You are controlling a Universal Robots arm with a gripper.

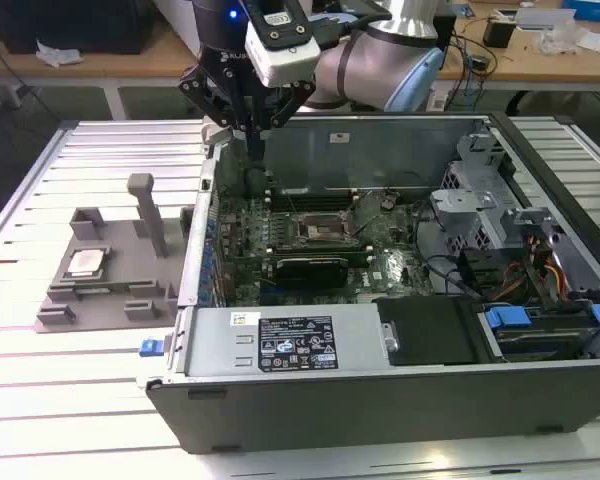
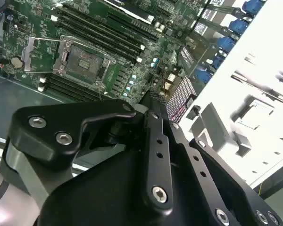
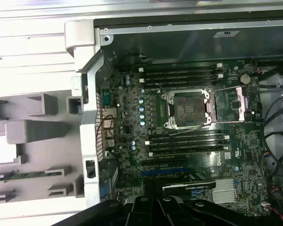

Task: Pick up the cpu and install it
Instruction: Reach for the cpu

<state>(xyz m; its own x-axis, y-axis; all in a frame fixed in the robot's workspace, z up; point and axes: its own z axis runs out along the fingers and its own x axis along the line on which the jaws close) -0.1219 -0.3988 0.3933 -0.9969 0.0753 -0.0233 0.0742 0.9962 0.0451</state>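
Hovering at the exterior view's upper left, the gripper [image 1: 252, 140] looks narrow and empty; the cpu [image 1: 85, 262] lies nested in its tray [image 1: 110, 300], ready to be grasped.

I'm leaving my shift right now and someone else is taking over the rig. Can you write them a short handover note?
Gripper: shut, holding nothing, above the edge of the computer case on the exterior view's left.
cpu: lying flat in the grey tray, outside the case, on the exterior view's left.
Socket: inside the case, open and empty.
Done: nothing yet; the cpu has not been picked up.
Left: both the pick and the install.
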